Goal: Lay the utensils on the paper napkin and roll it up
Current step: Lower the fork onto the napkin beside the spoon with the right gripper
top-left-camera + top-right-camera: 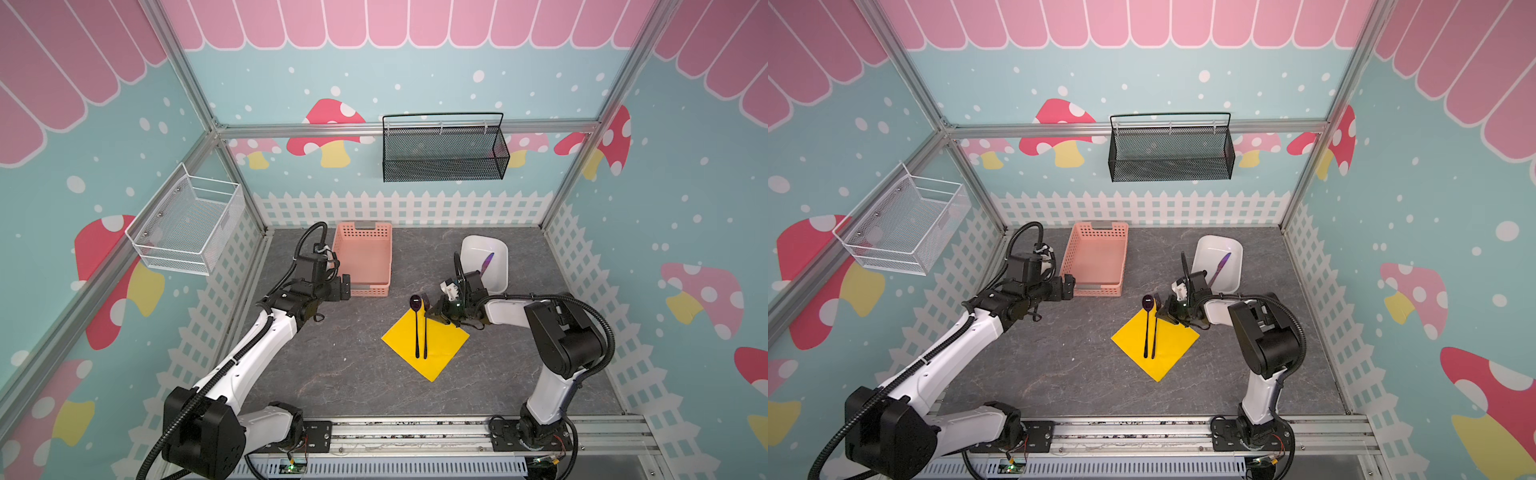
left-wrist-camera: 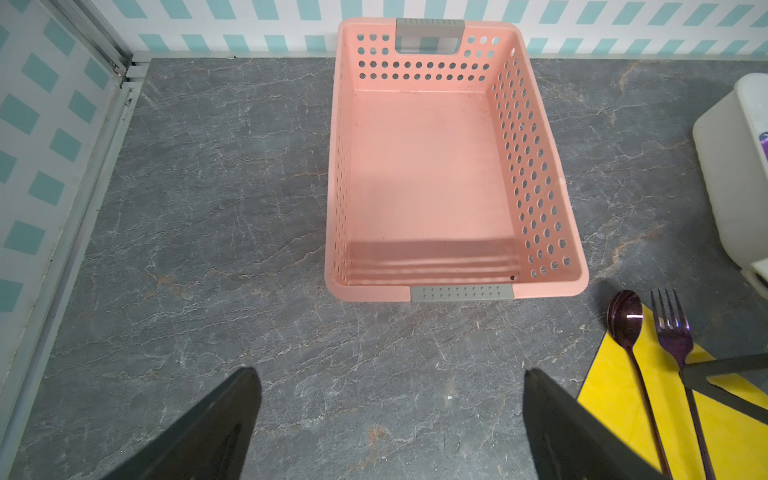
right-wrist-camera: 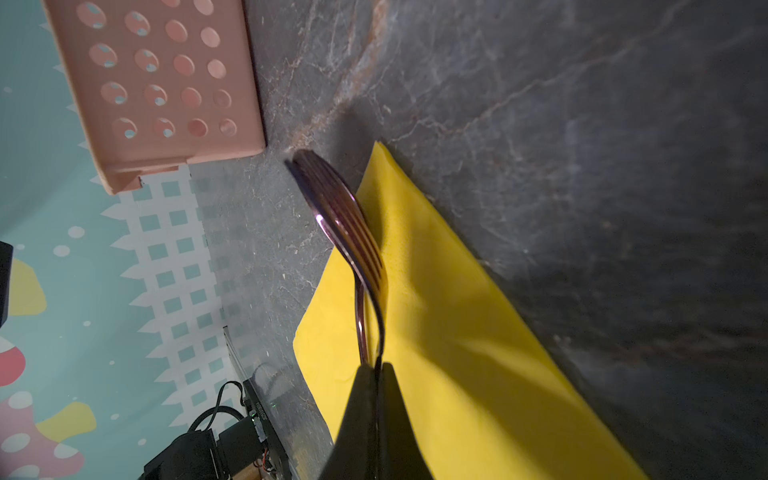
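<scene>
Right wrist view: right gripper (image 3: 376, 369) pinches fork (image 3: 349, 232) neck over yellow napkin (image 3: 457, 353), mid-desk; spoon (image 1: 417, 328) alongside on it. Far right, knife (image 1: 487, 262) in white tub (image 1: 500, 286); left gripper (image 2: 390, 376) spread above grey marbled desk (image 1: 332, 374).

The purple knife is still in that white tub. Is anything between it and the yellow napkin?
The knife must clear the tub wall. Past that, only the right gripper sits between tub and napkin, shut on the fork. The napkin has bare space beside the fork and spoon.
</scene>
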{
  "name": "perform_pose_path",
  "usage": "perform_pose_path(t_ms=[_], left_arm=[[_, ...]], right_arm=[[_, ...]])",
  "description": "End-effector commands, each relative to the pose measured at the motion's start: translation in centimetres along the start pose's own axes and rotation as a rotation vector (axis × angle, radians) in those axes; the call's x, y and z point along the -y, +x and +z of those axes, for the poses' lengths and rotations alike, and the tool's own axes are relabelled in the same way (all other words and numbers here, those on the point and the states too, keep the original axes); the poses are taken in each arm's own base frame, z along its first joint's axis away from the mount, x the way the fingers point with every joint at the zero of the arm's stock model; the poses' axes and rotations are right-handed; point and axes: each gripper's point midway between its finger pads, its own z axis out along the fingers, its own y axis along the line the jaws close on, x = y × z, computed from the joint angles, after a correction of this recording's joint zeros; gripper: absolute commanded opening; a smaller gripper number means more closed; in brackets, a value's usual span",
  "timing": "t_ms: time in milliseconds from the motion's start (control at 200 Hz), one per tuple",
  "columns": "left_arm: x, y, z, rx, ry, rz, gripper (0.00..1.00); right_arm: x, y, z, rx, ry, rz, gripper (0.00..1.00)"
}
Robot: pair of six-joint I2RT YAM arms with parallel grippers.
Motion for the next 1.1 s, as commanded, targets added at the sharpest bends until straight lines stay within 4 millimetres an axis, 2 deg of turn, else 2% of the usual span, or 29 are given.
perform_pose_path(t_ms=[0,1096], left_arm=[[0.28,-0.39,0.16,0.004,0.014,-0.01,1.0],[0.06,-0.42,0.06,0.009,0.0,-0.004,1.0]], right_arm=[[-0.55,-0.1,0.46,-0.01,-0.019,-0.003,0.0],[-0.26,-0.44,1.26,-0.021,-0.013,0.0,0.0]])
